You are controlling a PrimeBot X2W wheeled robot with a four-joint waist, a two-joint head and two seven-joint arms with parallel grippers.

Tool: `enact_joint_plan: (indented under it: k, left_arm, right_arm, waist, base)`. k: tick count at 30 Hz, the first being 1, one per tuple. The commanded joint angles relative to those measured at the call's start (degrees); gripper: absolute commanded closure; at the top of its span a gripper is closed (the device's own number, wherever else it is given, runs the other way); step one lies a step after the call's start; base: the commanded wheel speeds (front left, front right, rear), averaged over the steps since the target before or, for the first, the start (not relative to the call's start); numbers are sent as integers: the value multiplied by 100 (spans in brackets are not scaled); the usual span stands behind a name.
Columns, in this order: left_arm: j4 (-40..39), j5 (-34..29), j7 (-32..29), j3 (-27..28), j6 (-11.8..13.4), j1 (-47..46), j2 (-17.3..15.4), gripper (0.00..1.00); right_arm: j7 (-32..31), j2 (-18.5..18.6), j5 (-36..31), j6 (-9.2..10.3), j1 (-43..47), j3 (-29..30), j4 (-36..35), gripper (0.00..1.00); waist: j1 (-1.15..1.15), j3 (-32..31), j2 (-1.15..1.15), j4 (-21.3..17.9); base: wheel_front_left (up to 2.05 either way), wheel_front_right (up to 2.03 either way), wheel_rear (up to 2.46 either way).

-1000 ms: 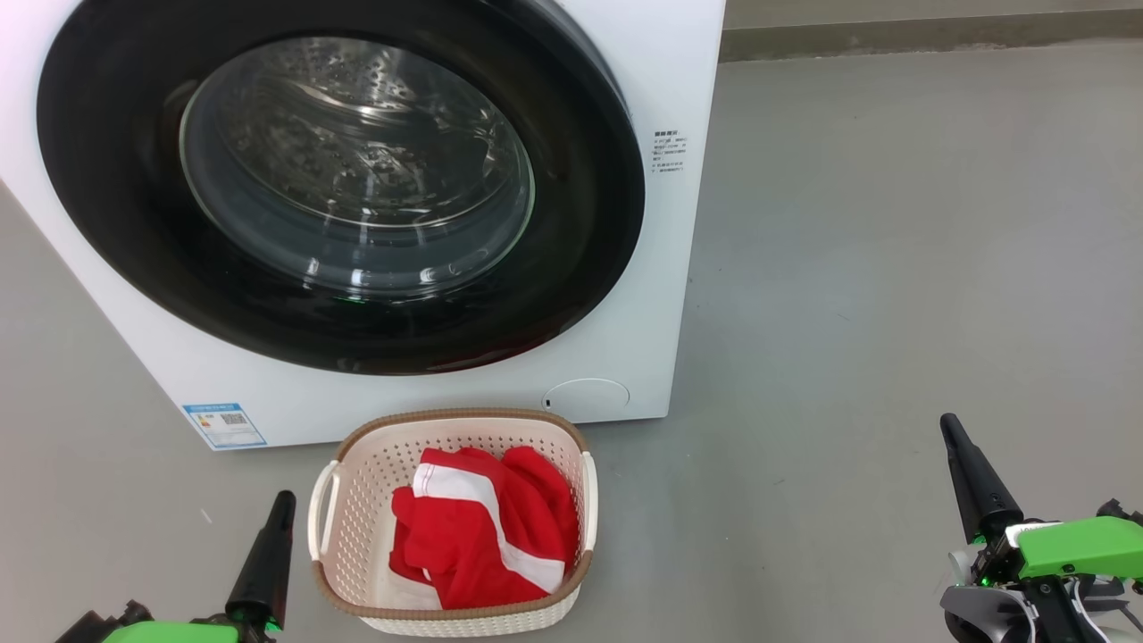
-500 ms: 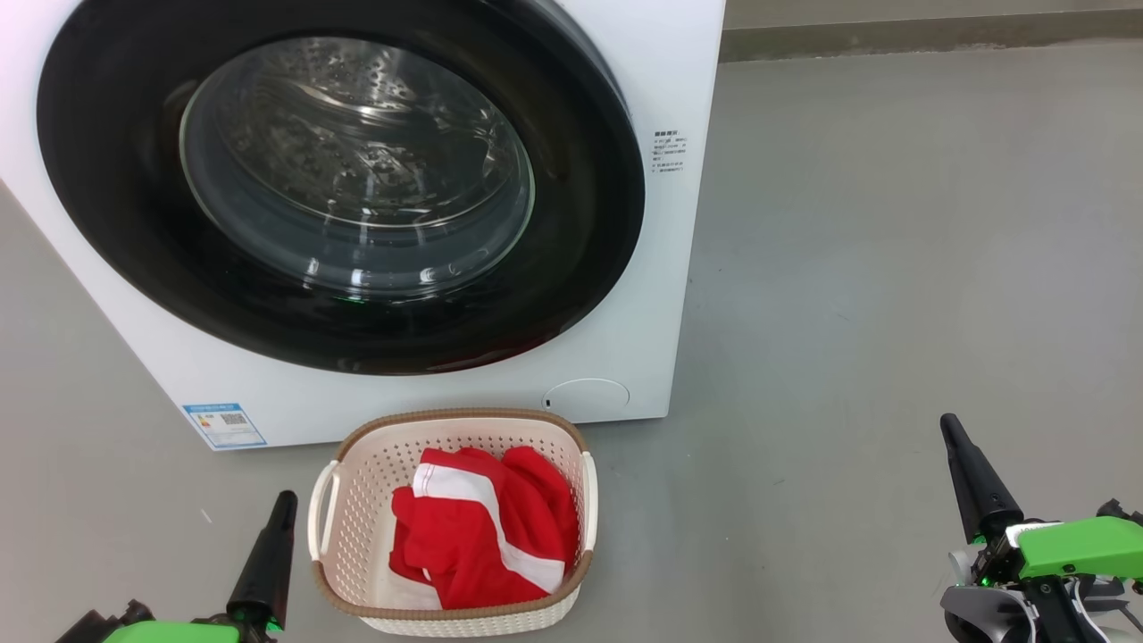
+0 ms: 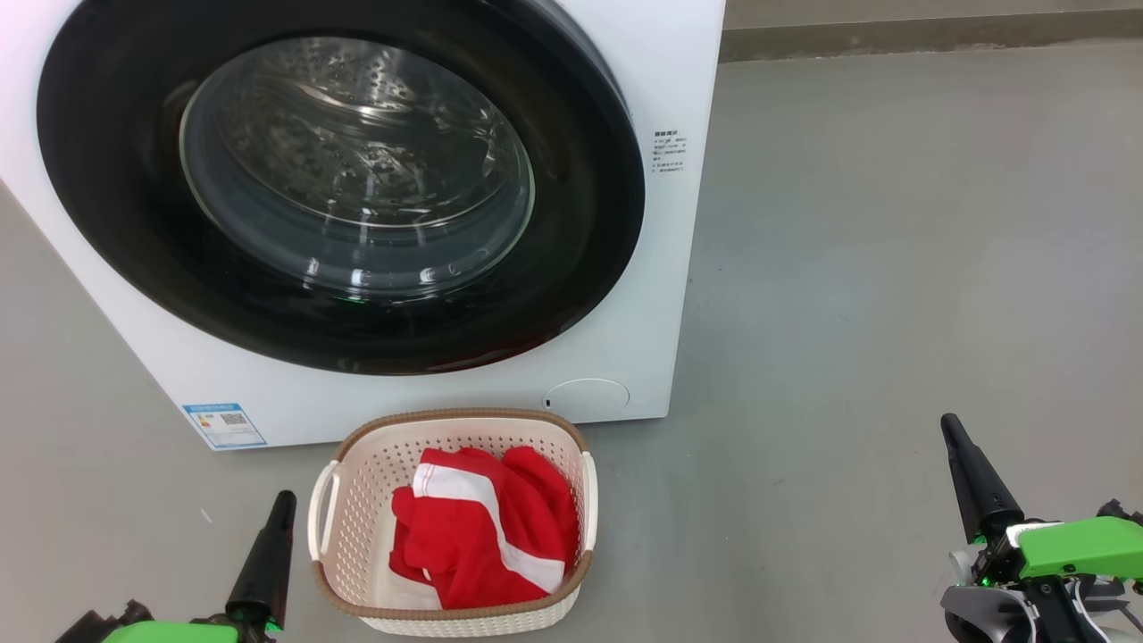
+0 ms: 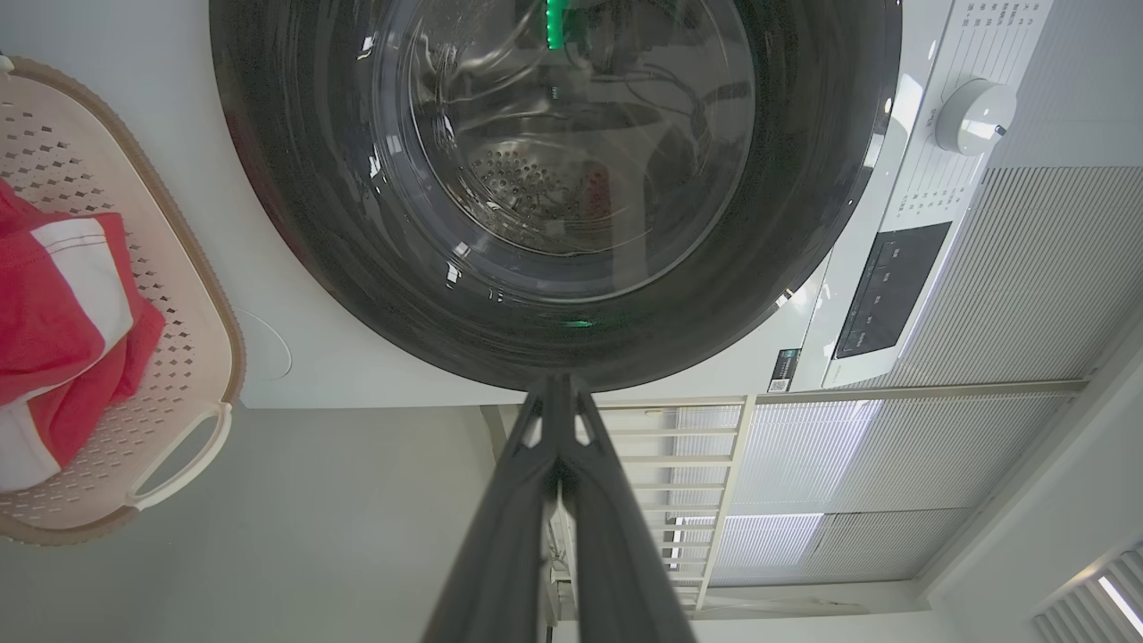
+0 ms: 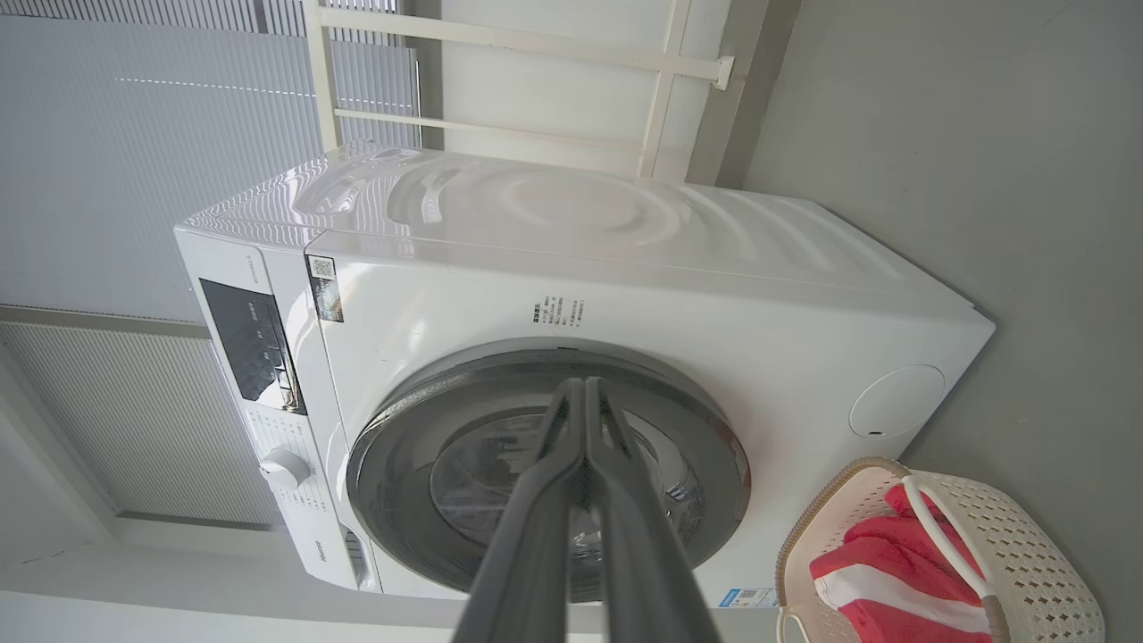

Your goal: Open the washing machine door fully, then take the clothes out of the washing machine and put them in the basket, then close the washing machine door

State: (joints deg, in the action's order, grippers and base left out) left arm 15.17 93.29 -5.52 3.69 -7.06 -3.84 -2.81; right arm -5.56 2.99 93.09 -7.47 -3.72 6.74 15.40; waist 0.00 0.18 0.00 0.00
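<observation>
The clothes (image 3: 482, 531) lie bunched in the basket (image 3: 357, 500), red with a white stripe on top. We judge them light, soft and limp. They would fold around a finger, so a pinch on a raised fold near the top should hold better than one on a flat part.

The basket stands on the floor (image 3: 893, 223) at 6 o'clock from the washing machine door (image 3: 116, 223), just beside the front of the washing machine (image 3: 661, 71). The door lies flat against that front, shut. Its black rim is stiff and glossy, probably slippery, so we think the outer edge is the better place to hook it. Through the glass the drum seems empty, though reflections make this uncertain.

The left claw (image 3: 284, 500) is at 9 o'clock from the basket, near it, closed on nothing. The right claw (image 3: 950, 427) is at 3 o'clock, well apart, also closed and empty.
</observation>
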Motion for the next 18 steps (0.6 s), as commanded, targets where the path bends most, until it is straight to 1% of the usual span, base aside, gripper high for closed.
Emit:
enact_joint_plan:
  k: [1, 18]
  left_arm:
    - [-115, -49, -35, 207, -43, -228, -64, 100]
    - [-114, -63, -49, 224, -43, -230, -53, 100]
  right_arm:
    - [-38, 39, -37, -2, -240, -89, -141, 100]
    - [-50, 29, -50, -2, -242, -74, -140, 100]
  waist:
    - [0, 0, 0, 0]
    - [0, 0, 0, 0]
  base:
    - [0, 0, 0]
    - [0, 0, 0]
